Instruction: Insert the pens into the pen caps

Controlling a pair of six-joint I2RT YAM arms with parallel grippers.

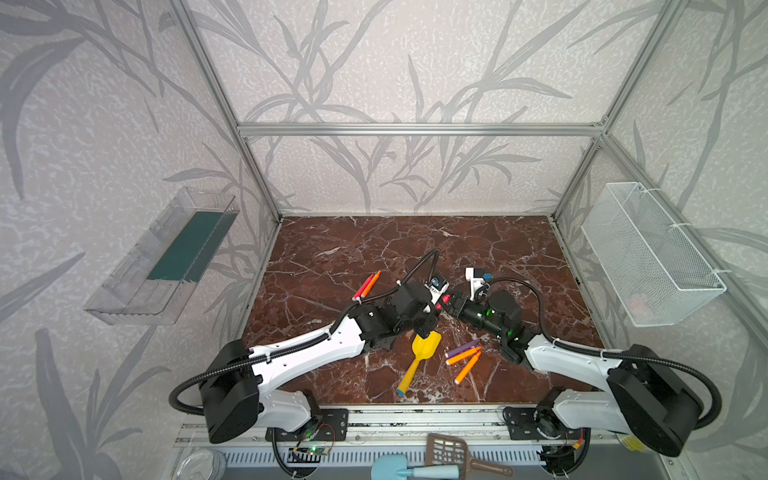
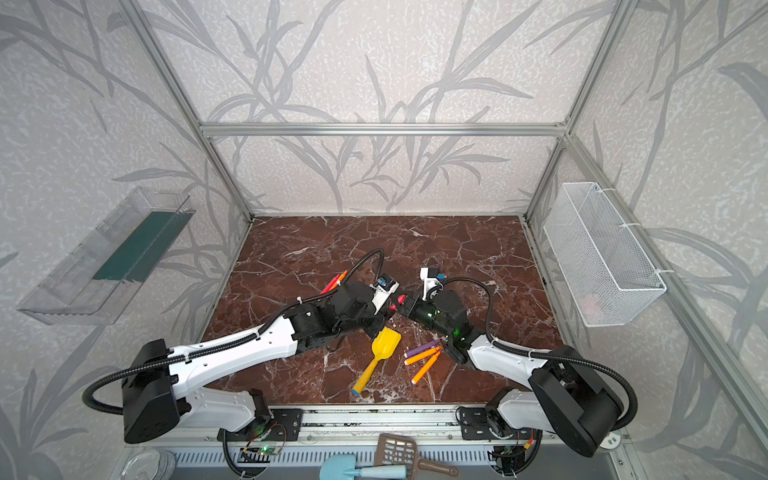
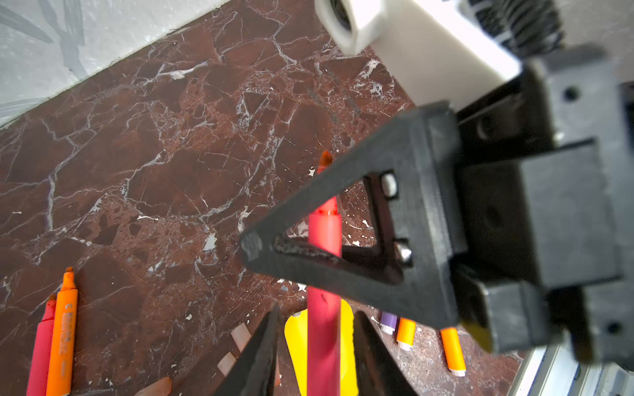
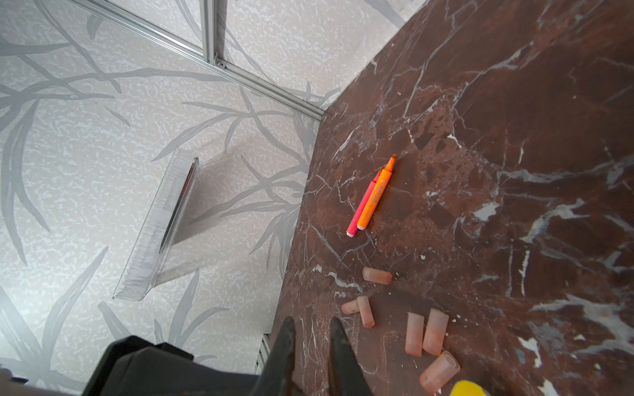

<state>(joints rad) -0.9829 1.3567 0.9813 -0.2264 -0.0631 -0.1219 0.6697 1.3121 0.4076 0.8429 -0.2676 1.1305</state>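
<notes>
My left tool (image 3: 315, 308): jaws parted around red-pink pen (image 3: 324, 226) | my right tool (image 4: 312, 320): clamped across it | pen caps (image 4: 425, 332): on bench (image 4: 514, 171) under my left arm

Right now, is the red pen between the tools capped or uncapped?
Uncapped: the red pen shows a bare tip; six pen caps lie loose.

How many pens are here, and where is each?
6. A red-pink pen and an orange pen lie together left of centre; a purple pen and two orange pens lie right of the shovel; the raised red-pink pen is between left gripper and right gripper. None seems hidden.
</notes>
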